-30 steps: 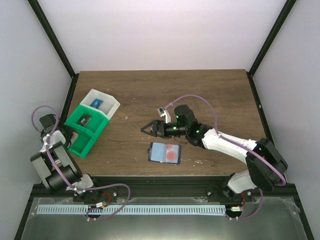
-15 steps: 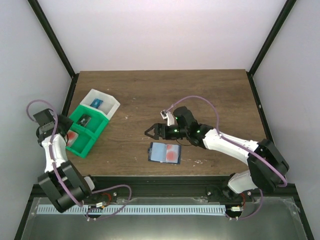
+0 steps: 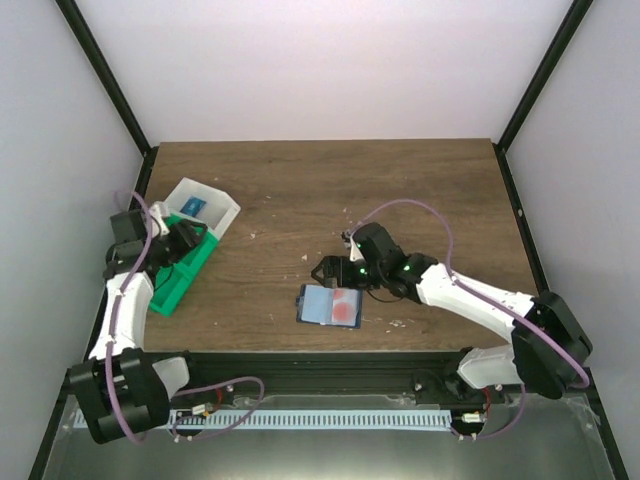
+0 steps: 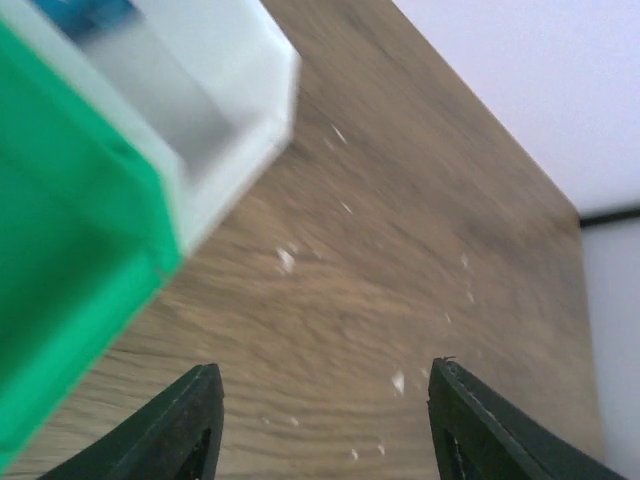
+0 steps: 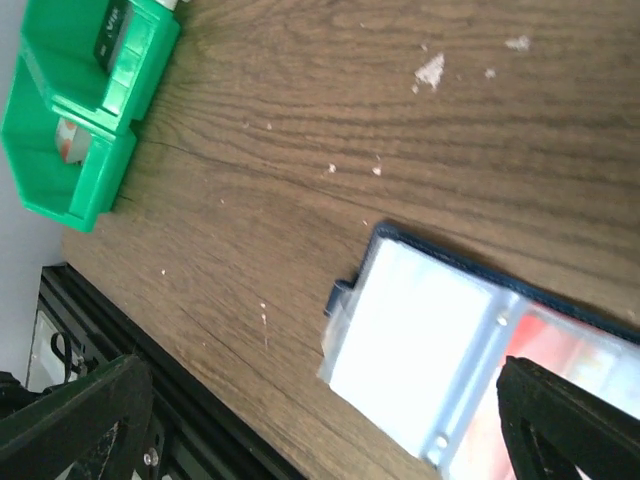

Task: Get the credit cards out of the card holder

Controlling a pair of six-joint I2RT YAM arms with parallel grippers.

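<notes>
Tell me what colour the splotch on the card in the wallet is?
Red-orange, on a pale card. The top external view shows it best.

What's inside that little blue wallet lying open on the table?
One panel of the card holder shows a credit card with a red-orange blotch. The other looks plain pale blue; any cards tucked beneath are hidden.

Card holder lies open on the table.

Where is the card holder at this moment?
In the top view the card holder lies open on the table near its front edge, close beside the right hand, far right of the green bin.
</notes>
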